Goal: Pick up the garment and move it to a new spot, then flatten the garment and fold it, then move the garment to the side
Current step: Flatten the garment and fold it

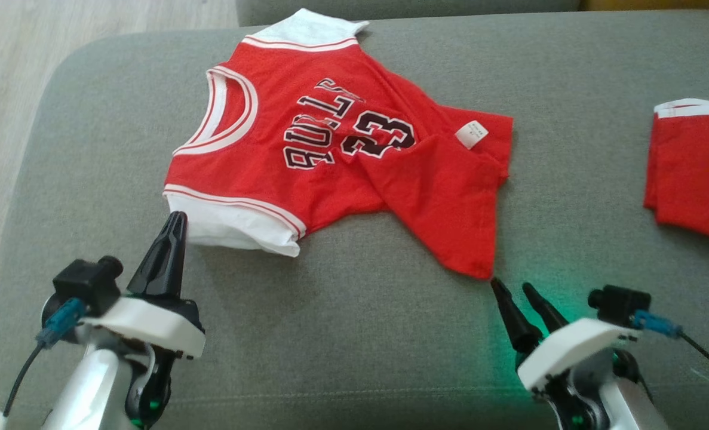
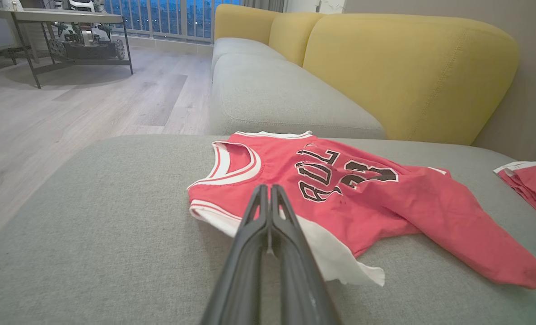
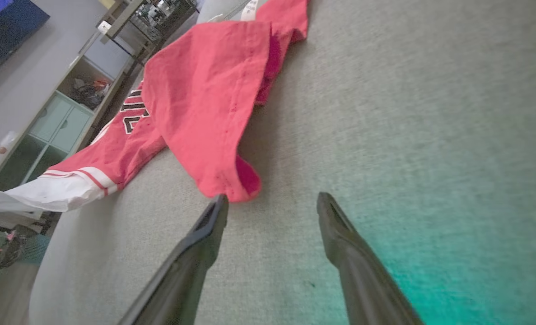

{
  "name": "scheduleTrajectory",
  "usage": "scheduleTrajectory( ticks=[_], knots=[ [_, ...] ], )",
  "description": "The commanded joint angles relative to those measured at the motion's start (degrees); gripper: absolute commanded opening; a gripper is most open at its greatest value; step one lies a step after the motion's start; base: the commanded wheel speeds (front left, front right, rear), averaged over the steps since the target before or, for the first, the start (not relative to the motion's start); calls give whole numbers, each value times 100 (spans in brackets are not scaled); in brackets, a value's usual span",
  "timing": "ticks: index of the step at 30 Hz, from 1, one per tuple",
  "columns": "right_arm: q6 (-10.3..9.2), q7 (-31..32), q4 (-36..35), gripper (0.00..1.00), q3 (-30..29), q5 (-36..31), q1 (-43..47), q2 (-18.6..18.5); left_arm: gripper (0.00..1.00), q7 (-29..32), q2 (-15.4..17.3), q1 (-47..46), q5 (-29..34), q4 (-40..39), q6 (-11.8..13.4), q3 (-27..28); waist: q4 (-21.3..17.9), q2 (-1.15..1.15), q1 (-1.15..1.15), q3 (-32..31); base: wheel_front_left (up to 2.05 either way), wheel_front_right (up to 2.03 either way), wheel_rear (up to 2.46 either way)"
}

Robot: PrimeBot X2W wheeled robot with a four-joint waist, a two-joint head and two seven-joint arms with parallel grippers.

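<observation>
The garment [image 1: 330, 155] is a red jersey with white trim, black lettering and the number 23. It lies crumpled on the grey cushion [image 1: 354, 346], neck to the left, with its hem folded over. My left gripper [image 1: 176, 220] is shut, its tip at the edge of the near white sleeve [image 1: 235, 224]. In the left wrist view, the left gripper [image 2: 268, 188] points over that sleeve [image 2: 335, 257] with nothing visible between its fingers. My right gripper [image 1: 512, 286] is open just below the garment's near red corner [image 1: 476, 269]. In the right wrist view, that corner [image 3: 231, 180] lies just ahead of the right gripper [image 3: 272, 199].
A second red and white piece of clothing [image 1: 694, 167] lies at the cushion's right edge. A yellow sofa back [image 2: 407, 67] rises behind. Wooden floor [image 1: 8, 60] lies off the cushion's left side, with a low table [image 2: 60, 18] farther away.
</observation>
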Motion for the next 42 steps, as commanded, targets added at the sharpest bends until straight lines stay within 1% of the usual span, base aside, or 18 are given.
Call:
scheduleTrajectory(
  ticks=[1, 9, 14, 15, 16, 17, 18, 23, 26, 28, 29, 30, 32, 34, 35, 39, 42],
  knots=[
    [-1, -100, -21, 100, 207, 122, -335, 7, 0, -61, 123, -291, 36, -205, -6, 201, 45, 0, 0, 43, 0, 0, 0],
    [-1, -330, 938, 100, 473, 778, -911, 8, 0, -49, 121, -393, 16, -198, -29, 116, 220, 0, 0, 206, 0, 0, 0],
    [-1, -366, 1372, 100, 776, 1092, -1166, 8, 0, -52, 138, -447, 7, -165, -40, 91, 285, 0, 0, 254, 0, 0, 0],
    [-1, -360, 1436, 96, 843, 1154, -1198, 8, 0, -52, 142, -455, 4, -156, -41, 90, 293, 0, 0, 255, 0, 0, 0],
    [-1, -349, 1493, 65, 913, 1209, -1222, 8, 0, -53, 146, -461, 2, -146, -41, 90, 298, 0, 0, 252, 0, 0, 0],
    [-1, -329, 1544, 14, 988, 1257, -1241, 8, 0, -54, 150, -465, -1, -135, -42, 91, 301, 0, 0, 247, 0, 0, 0],
    [-1, -309, 1586, 0, 1063, 1295, -1253, 8, 0, -54, 153, -468, -3, -125, -40, 93, 302, 0, 0, 239, 0, 0, 0],
    [-1, -310, 1687, 0, 1204, 1314, -1264, 8, 0, -58, 166, -467, -15, -95, -14, 127, 273, 0, 0, 176, 0, 0, 0],
    [-1, -376, 1641, 0, 1092, 1253, -1276, 8, 0, -62, 174, -462, -18, -136, 14, 188, 223, 0, 0, 79, 0, 0, 0],
    [-1, -375, 1481, 0, 975, 1165, -1308, -2, 0, -65, 188, -451, -31, -216, 37, 272, 166, 0, 0, -7, 0, 0, 0],
    [-1, -344, 1345, 0, 914, 1139, -1329, -29, 0, -66, 189, -452, -60, -278, 54, 342, 137, 0, 0, -58, 0, 0, 0],
    [-1, -235, 998, 0, 777, 1065, -1388, -146, 0, -68, 193, -474, -148, -464, 86, 516, 71, 0, 0, -171, 0, 0, 0],
    [-1, -98, 578, 0, 633, 913, -1478, -337, 0, -69, 211, -517, -217, -715, 133, 710, 8, 0, 0, -300, 0, 0, 0],
    [-1, 29, 169, 0, 478, 561, -1579, -621, 0, -69, 211, -602, -304, -973, 197, 899, -24, 0, 0, -434, 0, 0, 0],
    [-1, 129, -30, 0, 369, 453, -1628, -701, 0, -69, 217, -668, -324, -1103, 229, 972, -35, 0, 0, -511, 0, 0, 0],
    [-1, 715, -885, 0, -61, 366, -1879, -798, 0, -35, 200, -1003, -475, -1644, 375, 1217, -81, 0, 0, -811, 0, 0, 0],
    [-1, 1162, -1488, 0, -418, 297, -2122, -744, 0, 143, 115, -1316, -752, -2107, 518, 1412, -99, 0, 0, -952, 0, 0, 0]
  ],
)
